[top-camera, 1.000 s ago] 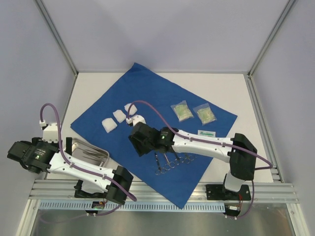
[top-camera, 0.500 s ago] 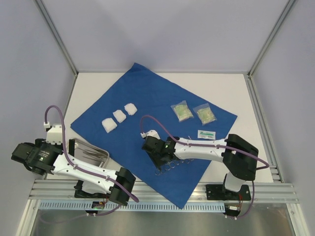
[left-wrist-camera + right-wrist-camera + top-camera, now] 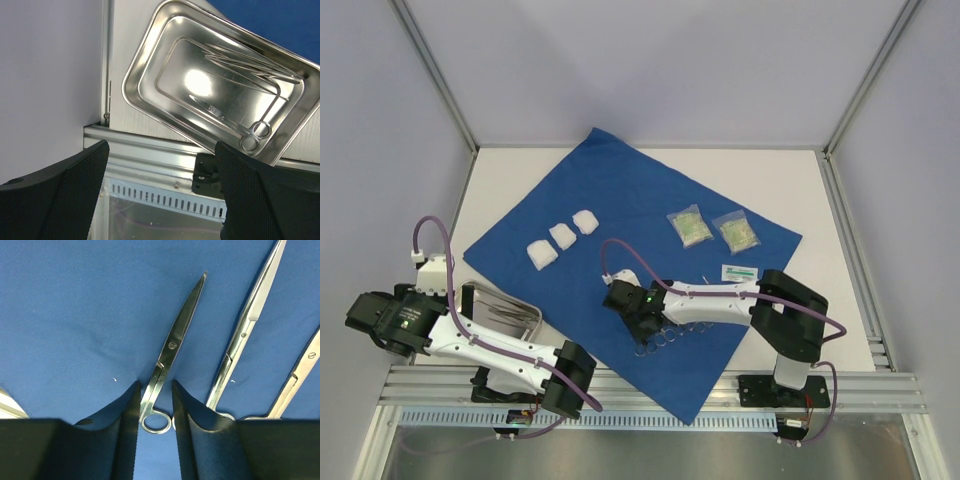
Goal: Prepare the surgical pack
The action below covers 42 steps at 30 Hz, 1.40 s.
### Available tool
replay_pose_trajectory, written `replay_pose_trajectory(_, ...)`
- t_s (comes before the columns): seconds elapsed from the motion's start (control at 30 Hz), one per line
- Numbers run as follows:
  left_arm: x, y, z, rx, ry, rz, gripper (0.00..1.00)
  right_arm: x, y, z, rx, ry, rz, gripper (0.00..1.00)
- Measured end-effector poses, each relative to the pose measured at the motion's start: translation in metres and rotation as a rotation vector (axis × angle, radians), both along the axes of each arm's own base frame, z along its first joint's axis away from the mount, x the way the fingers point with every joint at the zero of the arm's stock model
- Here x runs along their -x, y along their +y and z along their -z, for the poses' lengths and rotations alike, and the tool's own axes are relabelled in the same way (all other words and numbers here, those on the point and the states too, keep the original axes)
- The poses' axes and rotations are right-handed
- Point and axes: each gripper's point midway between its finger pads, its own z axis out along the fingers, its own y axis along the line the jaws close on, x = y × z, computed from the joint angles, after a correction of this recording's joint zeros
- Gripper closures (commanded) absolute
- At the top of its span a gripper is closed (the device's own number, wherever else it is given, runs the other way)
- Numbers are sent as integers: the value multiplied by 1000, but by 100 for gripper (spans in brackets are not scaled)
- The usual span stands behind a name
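Instrument pick-up seems in hand: the right claw straddles the scissors on the blue drape, jaws narrow, grip unclear. Next, pinch and lift.

Legible text: none.
Item 1: small white packet, lying on the surgical pack toward its right edge. It carries a green-and-blue printed band, with lettering too small to read.
Item 2: scissors on the same cloth, with a round mark at the pivot; no stamp can be made out.
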Motion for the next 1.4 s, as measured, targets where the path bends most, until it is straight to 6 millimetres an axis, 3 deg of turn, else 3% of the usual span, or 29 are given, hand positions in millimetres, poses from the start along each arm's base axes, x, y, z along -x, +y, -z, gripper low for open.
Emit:
replay_pose_trajectory(0.13,0,0,1,3,3,-1,4,-1,2,1,-1,3,12,92)
replay_pose_trajectory(0.2,0,0,1,3,3,-1,4,-1,2,0,-2,2,17,99)
replay_pose_trajectory(0.6,0,0,1,5,3,-1,4,-1,4,-4,-17,2,23,100)
replay_pose_trajectory(0.77,1,0,2,4,6,-2,4,-3,11,-21,-76,-17,21,100)
replay_pose_trajectory(0.9,1,0,2,3,6,-2,4,-8,30,-40,-144,-31,0,99)
replay_pose_trajectory(1.03,0,1,-3,-9,-1,1,4,-21,80,-74,-273,-60,-47,100)
replay_pose_trajectory(1.23,-3,4,-34,-117,-39,4,2,-53,208,-134,-536,-146,-156,100)
replay_pose_trajectory(1.33,-3,1,-52,-190,-64,7,2,-49,259,-139,-630,-140,-216,100)
replay_pose_trajectory(1.4,-3,-1,-62,-227,-78,10,2,-41,281,-128,-657,-113,-250,100)
